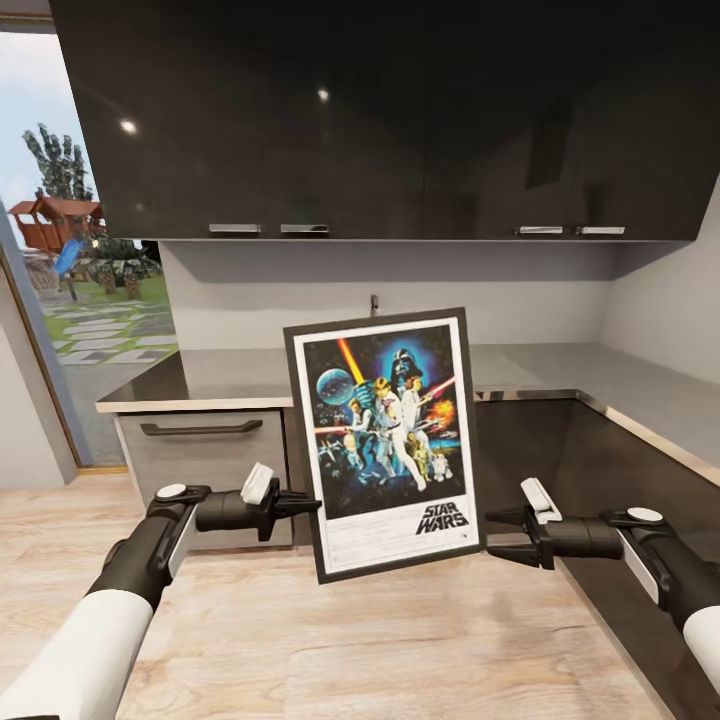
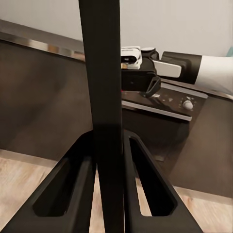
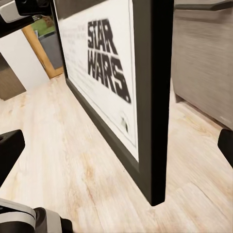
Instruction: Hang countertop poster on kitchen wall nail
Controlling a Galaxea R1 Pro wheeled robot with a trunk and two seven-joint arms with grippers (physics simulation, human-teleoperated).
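Observation:
The Star Wars poster (image 1: 385, 440) hangs upright and slightly tilted in the air in front of the grey countertop (image 1: 230, 375). My left gripper (image 1: 305, 503) is shut on the poster's left edge. In the left wrist view the two fingers (image 2: 77, 184) pinch the thin black frame edge (image 2: 102, 73). My right gripper (image 1: 497, 535) stands open just beside the poster's lower right edge. In the right wrist view the frame (image 3: 155, 97) and the logo (image 3: 107, 63) lie between the wide-apart fingers (image 3: 9, 150), with no clear contact.
Dark glossy wall cabinets (image 1: 400, 120) hang above the L-shaped counter. A grey drawer with a dark handle (image 1: 200, 428) is at the left, dark cabinet fronts (image 1: 600, 470) run along the right. A small dark fitting (image 1: 374, 303) pokes up behind the poster. Wooden floor (image 1: 350, 640) lies below.

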